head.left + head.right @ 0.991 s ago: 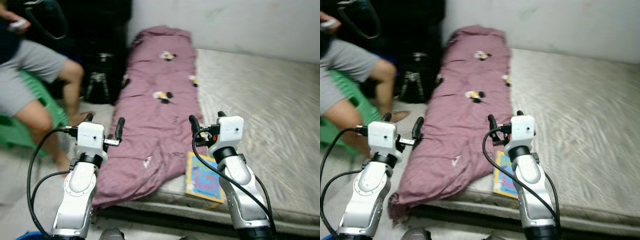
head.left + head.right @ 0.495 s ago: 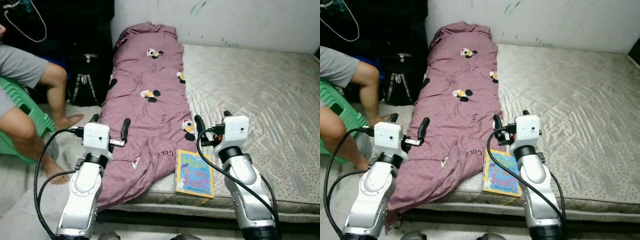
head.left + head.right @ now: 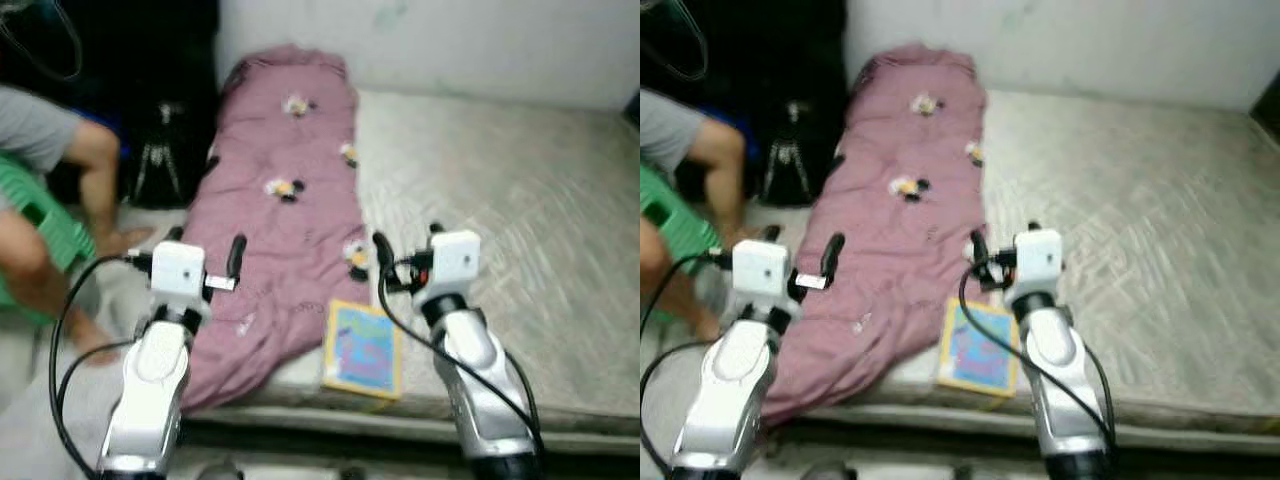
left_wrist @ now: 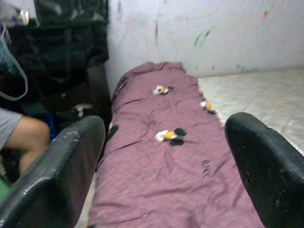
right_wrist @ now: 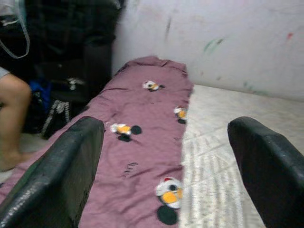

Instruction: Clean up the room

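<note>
A mauve blanket (image 3: 285,210) with small cartoon prints lies lengthwise along the left side of a bare grey mattress (image 3: 500,200), its near end spilling over the edge. A colourful children's book (image 3: 362,348) rests on the mattress's front edge. My left gripper (image 3: 205,262) hovers open over the blanket's near left part. To the right of the book's far end my right gripper (image 3: 405,255) is held open above the mattress. Both wrist views look along the blanket (image 4: 166,156) toward the wall, and the fingers (image 5: 57,175) hold nothing.
A person (image 3: 55,200) sits on a green chair (image 3: 50,245) at the left, bare legs near the mattress. A black bag (image 3: 160,165) stands beside the blanket's far left. A marked white wall (image 3: 450,45) runs behind the mattress.
The camera has shifted and the view is blurred again. The book now lies closer between my arms. Both grippers stay open and have shifted position.
</note>
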Available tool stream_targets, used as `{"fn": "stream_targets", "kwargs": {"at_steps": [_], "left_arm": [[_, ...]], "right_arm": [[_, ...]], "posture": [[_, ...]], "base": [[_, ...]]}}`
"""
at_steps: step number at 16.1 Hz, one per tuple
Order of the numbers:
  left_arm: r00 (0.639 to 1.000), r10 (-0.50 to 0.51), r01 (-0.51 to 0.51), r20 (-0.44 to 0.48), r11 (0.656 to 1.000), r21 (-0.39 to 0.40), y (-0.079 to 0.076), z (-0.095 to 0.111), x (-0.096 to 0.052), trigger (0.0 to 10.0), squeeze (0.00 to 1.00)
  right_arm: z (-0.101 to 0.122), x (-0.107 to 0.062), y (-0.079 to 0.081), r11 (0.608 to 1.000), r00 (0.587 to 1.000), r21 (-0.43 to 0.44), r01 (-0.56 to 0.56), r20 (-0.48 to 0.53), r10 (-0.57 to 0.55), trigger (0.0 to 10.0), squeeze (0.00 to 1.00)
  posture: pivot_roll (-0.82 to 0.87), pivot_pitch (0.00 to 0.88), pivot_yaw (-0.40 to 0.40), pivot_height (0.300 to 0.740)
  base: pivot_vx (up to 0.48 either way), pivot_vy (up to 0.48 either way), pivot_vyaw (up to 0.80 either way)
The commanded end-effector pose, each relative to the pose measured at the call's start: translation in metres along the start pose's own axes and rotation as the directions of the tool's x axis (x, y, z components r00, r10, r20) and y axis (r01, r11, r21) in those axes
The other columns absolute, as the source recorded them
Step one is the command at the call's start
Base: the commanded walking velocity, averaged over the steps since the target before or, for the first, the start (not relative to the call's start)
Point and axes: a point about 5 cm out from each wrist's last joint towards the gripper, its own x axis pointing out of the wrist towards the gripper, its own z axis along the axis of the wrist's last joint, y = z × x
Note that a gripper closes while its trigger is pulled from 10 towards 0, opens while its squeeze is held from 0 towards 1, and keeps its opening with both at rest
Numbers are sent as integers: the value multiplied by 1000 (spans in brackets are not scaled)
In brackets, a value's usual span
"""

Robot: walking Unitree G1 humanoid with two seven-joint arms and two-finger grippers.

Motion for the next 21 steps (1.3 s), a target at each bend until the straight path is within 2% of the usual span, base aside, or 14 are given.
{"fn": "stream_targets", "kwargs": {"at_steps": [1,8,14,21], "left_arm": [[1000,-20,20,2,1000,-10,-7,1,0,10000,0],[1000,-24,24,5,1000,-14,-9,1,1,10000,0],[1000,-26,26,5,1000,-13,-9,2,1,10000,0],[1000,-26,26,6,1000,-13,-9,2,1,10000,0]], "right_arm": [[1,-1,-8,1000,1000,-5,27,2,-27,10000,0],[1,-1,-8,1000,1000,-14,22,4,-22,10000,0],[1,-1,-8,1000,1000,-14,23,0,-23,10000,0],[0,-1,-8,1000,1000,-19,23,1,-23,10000,0]], "posture": [[-30,26,-73,740],[-31,26,-74,740],[-30,26,-74,740],[-29,24,-76,740]], "base": [[0,-262,0],[0,-267,0],[0,-268,564],[0,-268,0]]}}
